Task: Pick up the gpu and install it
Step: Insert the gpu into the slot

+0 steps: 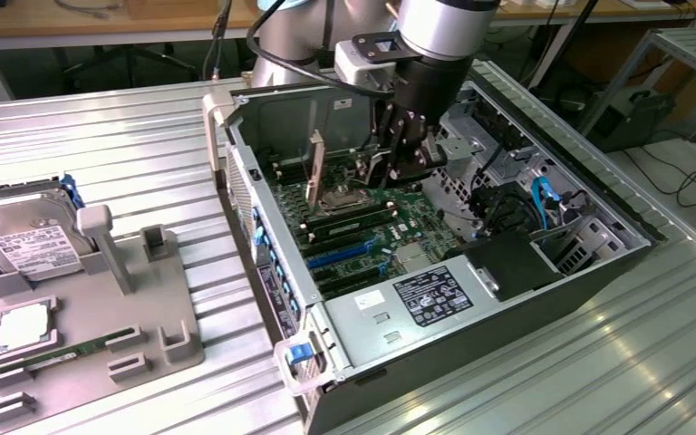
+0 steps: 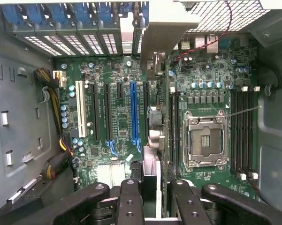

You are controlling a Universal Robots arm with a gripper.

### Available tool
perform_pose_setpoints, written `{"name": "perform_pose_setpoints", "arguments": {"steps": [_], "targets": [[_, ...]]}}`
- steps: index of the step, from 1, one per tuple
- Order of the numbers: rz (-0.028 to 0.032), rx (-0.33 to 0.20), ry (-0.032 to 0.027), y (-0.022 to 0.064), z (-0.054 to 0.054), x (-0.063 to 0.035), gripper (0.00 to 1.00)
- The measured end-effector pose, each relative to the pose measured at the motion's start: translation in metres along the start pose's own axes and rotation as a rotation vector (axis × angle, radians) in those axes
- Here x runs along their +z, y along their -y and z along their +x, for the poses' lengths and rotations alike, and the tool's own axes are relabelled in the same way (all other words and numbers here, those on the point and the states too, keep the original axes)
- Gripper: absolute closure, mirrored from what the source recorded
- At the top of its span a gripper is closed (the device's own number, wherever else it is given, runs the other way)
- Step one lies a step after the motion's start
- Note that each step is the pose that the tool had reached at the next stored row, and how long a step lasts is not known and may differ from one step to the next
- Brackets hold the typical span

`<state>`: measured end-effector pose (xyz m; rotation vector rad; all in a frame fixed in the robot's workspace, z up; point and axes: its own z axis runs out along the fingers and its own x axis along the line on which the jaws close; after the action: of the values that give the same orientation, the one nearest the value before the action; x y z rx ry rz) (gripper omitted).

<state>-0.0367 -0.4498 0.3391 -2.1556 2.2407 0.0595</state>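
Card held over the open computer case

The black pincer (image 2: 150, 187) grips the thin dark gpu card (image 2: 152, 117) edge-on above the green motherboard (image 2: 112, 117), long axis parallel to the blue expansion slot (image 2: 134, 112) just beside it

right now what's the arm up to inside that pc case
The robot arm's pincer is lowered into the open computer case, holding the gpu edge-on above the motherboard. In the wrist view the card hangs near the blue expansion slot, and whether it is seated cannot be told. Outside the case, a hard drive sits in a grey parts holder on the metal table.
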Motion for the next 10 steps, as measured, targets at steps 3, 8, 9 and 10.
{"name": "perform_pose_setpoints", "arguments": {"steps": [3, 8, 9, 10], "targets": [[-0.0028, 0.0, -0.0001, -0.0003, 0.0, 0.0055, 0.72], [-0.0047, 0.0, -0.0001, -0.0008, 0.001, 0.015, 0.72], [-0.0047, 0.0, -0.0001, -0.0008, 0.001, 0.0164, 0.72], [-0.0047, 0.0, -0.0001, -0.0009, 0.001, 0.0182, 0.72]]}}
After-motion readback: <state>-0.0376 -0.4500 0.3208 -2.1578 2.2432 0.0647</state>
